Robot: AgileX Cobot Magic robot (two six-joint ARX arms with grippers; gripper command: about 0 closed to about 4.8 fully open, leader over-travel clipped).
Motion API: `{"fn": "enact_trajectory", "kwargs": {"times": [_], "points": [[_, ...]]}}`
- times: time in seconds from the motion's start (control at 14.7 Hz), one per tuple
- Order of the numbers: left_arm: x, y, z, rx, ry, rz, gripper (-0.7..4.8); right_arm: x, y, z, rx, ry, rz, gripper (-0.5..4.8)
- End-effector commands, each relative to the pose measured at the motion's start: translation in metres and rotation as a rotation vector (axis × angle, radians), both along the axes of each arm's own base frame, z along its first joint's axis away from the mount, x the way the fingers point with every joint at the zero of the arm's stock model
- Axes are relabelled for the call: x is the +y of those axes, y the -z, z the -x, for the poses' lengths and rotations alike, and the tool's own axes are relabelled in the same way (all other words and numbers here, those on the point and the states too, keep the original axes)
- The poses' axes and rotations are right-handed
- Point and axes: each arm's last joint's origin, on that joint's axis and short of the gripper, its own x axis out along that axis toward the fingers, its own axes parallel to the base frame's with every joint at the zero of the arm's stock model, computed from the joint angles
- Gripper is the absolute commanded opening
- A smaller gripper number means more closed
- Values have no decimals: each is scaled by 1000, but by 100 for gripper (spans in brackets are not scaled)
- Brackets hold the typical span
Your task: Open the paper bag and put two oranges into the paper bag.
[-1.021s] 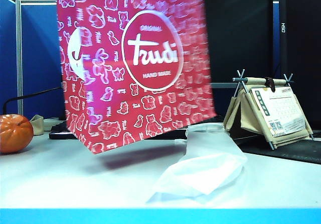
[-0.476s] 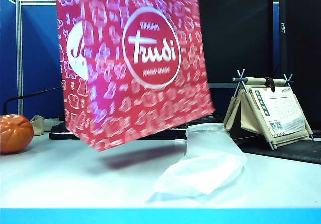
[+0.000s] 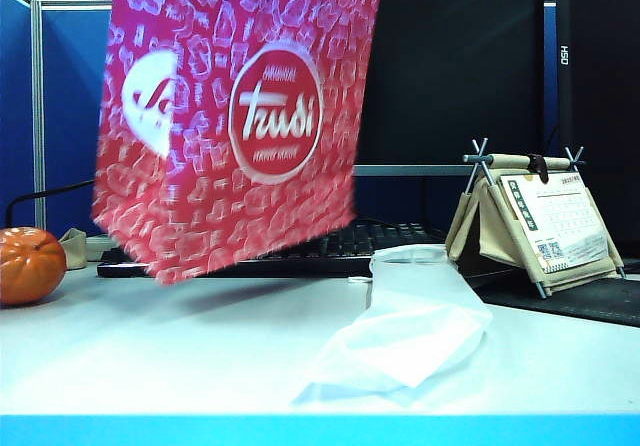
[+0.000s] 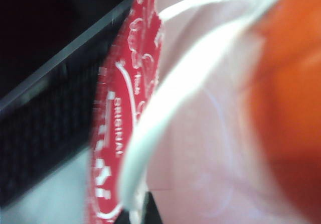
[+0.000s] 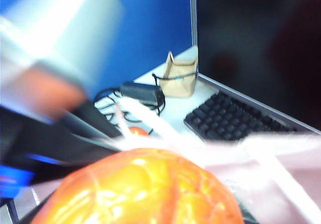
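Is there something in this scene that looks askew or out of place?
Yes. The paper bag hangs tilted above the table, its bottom corner off the surface. One orange sits alone at the table's far left, outside the bag. A white plastic bag lies crumpled nearby.

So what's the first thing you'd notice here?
A big pink-red paper bag hanging in the air above the table, tilted and blurry, its white cord handle running toward the left tool. Then the orange the right tool holds near the bag, and another orange at the table's left edge.
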Motion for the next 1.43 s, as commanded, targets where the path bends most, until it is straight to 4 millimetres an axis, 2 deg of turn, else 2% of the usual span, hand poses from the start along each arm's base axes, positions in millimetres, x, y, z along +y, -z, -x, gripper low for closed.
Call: {"fn": "enact_trajectory", "kwargs": {"times": [0.07,0.48,0.82,1.02,1.16,1.43], "points": [[2,-14,7,-47,24,71,-4,0,-1,-3,-15,20,2,-6],[7,-25,10,-29,56,128,-4,-5,-4,-6,-16,2,-29,-6],[8,-25,13,0,90,141,-4,-9,0,-6,36,-26,-13,-6],[6,-29,20,36,220,224,-4,-18,5,-8,80,-8,35,-6],[9,-39,27,44,255,257,-4,-29,2,-11,71,2,30,-6],[13,-69,41,40,341,374,-4,-34,0,-14,67,2,16,-6]]}}
